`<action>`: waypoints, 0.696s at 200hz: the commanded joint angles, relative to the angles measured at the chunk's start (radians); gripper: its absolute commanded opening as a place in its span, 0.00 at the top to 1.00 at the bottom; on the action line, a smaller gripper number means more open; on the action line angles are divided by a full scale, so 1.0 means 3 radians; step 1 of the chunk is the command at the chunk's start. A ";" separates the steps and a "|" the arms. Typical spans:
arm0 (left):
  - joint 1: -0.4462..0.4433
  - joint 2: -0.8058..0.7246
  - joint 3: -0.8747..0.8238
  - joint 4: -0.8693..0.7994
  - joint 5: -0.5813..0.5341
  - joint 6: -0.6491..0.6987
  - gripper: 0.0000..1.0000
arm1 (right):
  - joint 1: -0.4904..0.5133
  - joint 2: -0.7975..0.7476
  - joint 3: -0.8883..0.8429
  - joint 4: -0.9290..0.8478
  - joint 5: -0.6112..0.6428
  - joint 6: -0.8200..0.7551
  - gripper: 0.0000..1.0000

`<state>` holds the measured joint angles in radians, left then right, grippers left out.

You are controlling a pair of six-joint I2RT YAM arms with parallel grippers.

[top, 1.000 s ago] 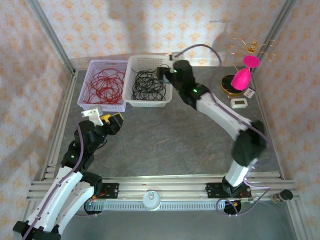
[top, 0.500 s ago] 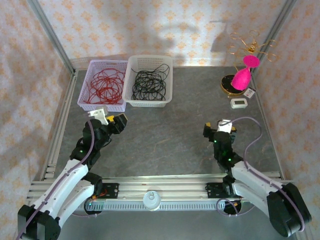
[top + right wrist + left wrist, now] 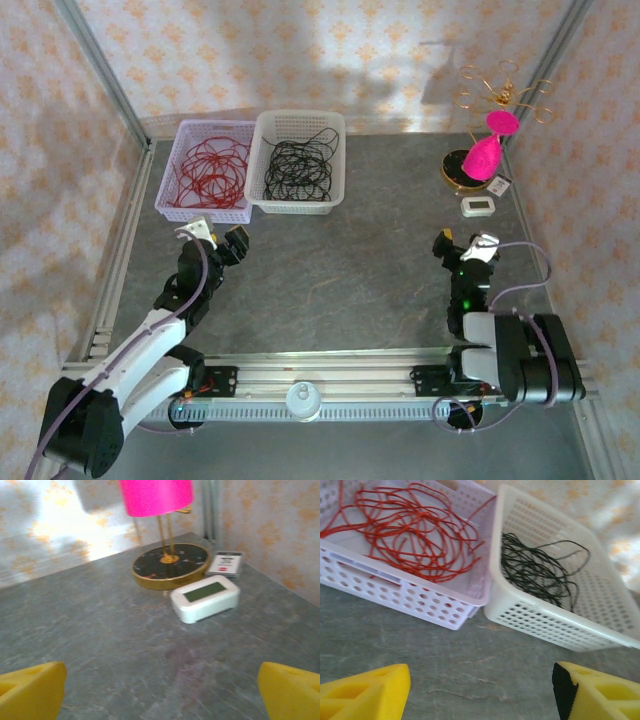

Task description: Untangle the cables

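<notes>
The cables lie apart in two baskets at the back. The red cable (image 3: 207,165) (image 3: 407,527) is coiled loosely in the lilac basket (image 3: 175,207) (image 3: 420,602). The black cable (image 3: 297,172) (image 3: 540,572) is coiled in the white basket (image 3: 262,150) (image 3: 545,622) beside it. My left gripper (image 3: 218,243) (image 3: 480,695) hovers over bare table just in front of the baskets, open, nothing between its yellow fingers (image 3: 370,692). My right gripper (image 3: 465,243) (image 3: 160,690) is drawn back at the near right, open and empty, its fingers (image 3: 292,690) wide over the table.
A pink lamp on a round gold-rimmed base (image 3: 463,170) (image 3: 170,565), a white digital clock (image 3: 477,206) (image 3: 205,597) and a small card (image 3: 225,563) stand at the back right. A gold wire ornament (image 3: 495,92) rises behind. Metal frame rails border the grey table (image 3: 340,270).
The right arm pulled back from over the white basket to the near right, its jaws opening wide. The left arm came down slightly and its gripper opened further.
</notes>
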<state>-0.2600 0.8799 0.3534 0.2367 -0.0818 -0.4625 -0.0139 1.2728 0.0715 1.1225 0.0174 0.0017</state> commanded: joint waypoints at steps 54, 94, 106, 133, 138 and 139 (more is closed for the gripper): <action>0.0295 0.0502 -0.0361 0.1630 -0.1075 0.1447 0.08 | 0.0039 0.0826 0.0487 0.0454 -0.0268 -0.0067 0.00; 0.0756 0.1584 -0.0429 0.2910 -0.0093 0.1564 0.02 | 0.0093 0.0825 0.0508 0.0410 -0.0182 -0.0103 0.00; 0.0769 0.1601 -0.0352 0.2807 0.0060 0.1549 0.03 | 0.0096 0.0829 0.0504 0.0431 -0.0185 -0.0103 0.00; 0.0998 0.2310 -0.0645 0.4229 0.0200 0.1346 0.02 | 0.0095 0.0825 0.0509 0.0417 -0.0186 -0.0105 0.00; 0.1030 0.2267 -0.0689 0.4230 0.0277 0.1324 0.01 | 0.0093 0.0829 0.0510 0.0416 -0.0185 -0.0106 0.00; 0.1033 0.2236 -0.0688 0.4178 0.0298 0.1318 0.01 | 0.0093 0.0832 0.0509 0.0416 -0.0185 -0.0104 0.00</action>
<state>-0.0040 1.4620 0.2066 1.1275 -0.1001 -0.0357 0.0124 1.5177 0.2180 1.2446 -0.0631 -0.0132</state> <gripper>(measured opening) 0.980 0.996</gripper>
